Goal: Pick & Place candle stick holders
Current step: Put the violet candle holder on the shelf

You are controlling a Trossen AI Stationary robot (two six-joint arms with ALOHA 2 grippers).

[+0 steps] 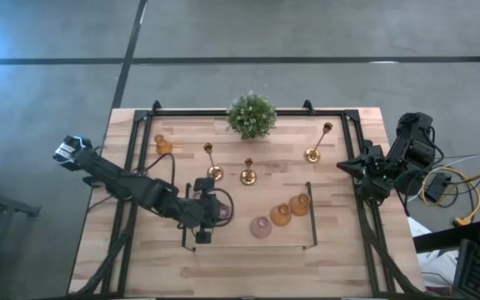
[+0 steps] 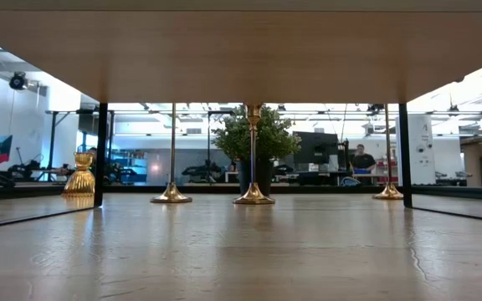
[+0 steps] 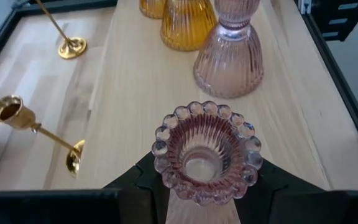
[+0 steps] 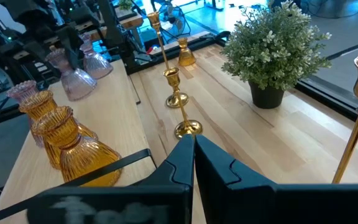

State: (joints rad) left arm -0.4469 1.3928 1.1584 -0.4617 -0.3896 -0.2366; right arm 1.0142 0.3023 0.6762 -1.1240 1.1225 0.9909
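Pink ribbed glass cup (image 3: 207, 154), unlabelled, sits pinched in the left tool (image 1: 202, 227) above the pale wooden desk (image 1: 340, 250), beside a pink cup (image 1: 261, 227) and two amber ones (image 1: 281, 215), while the right tool (image 1: 344, 166) waits pressed together at the desk's right edge.

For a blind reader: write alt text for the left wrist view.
The left gripper holds a pink glass cup by its narrow waist over the wooden table. Beyond stand another pink cup and an amber cup; two brass candlesticks stand aside.
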